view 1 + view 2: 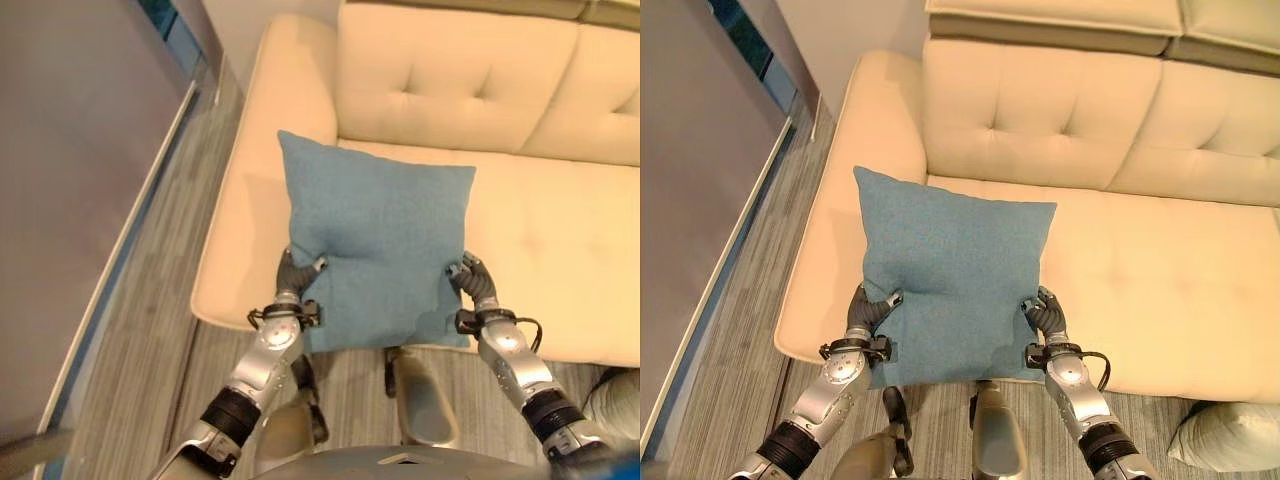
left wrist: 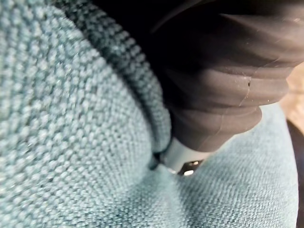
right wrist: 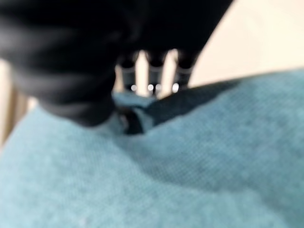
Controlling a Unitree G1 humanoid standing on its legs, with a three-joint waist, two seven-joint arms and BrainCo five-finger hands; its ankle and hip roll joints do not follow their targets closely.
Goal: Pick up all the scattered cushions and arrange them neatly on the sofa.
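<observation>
Hands, left (image 1: 868, 312) and right (image 1: 1045, 315), pinch square knitted teal cushion (image 1: 950, 280) over tufted cream sofa (image 1: 1160, 250).

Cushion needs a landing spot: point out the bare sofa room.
Free: seat right of the blue cushion, below the tufted backrest. Narrow strip at the left end. Crowded: front edge, where left hand and right hand grip the cushion.

The blue cushion (image 1: 375, 245) hides both hands' fingertips.
</observation>
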